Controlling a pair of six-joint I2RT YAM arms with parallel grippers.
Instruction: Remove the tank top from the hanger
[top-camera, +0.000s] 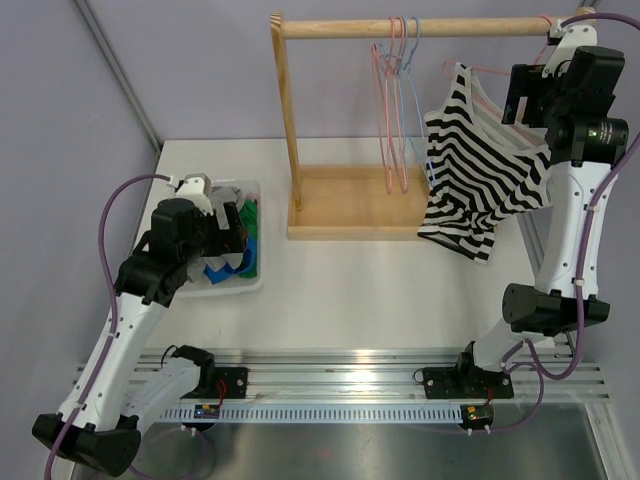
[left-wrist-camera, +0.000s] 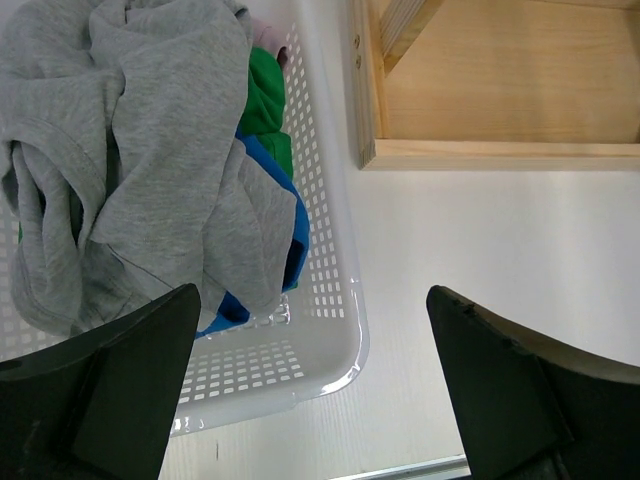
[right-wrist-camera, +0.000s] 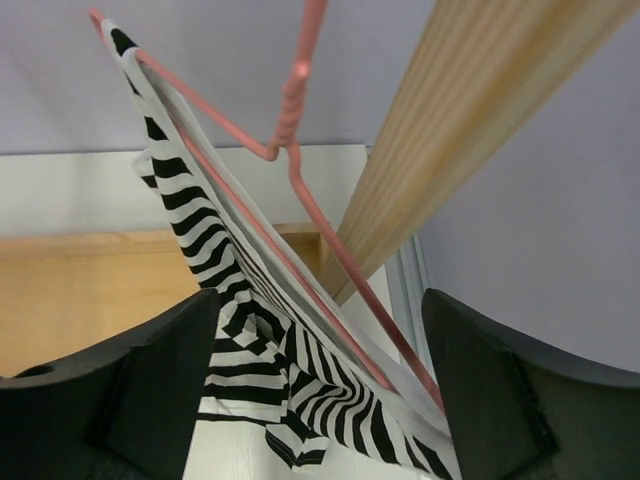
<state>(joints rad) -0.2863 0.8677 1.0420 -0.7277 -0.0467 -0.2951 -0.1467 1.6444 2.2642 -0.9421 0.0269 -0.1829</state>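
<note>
Logged striped tank top (top-camera: 480, 175) hanging on pink hanger (right-wrist-camera: 300, 190) at right end of wooden rail (top-camera: 400, 27).
Found right gripper (right-wrist-camera: 320, 370) raised at hanger level, jaws spread wide, striped cloth and hanger wire between them, nothing pinched. Found left gripper (left-wrist-camera: 315, 385) low over white basket (left-wrist-camera: 330, 300) of grey, blue and green clothes, jaws likewise spread, empty.

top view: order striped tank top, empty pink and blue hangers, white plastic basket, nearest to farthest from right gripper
From the right gripper:
1. Black-and-white striped tank top, right beside it, far right.
2. Empty pink and blue hangers, middle of the wooden rail.
3. White plastic basket, far left.
</note>
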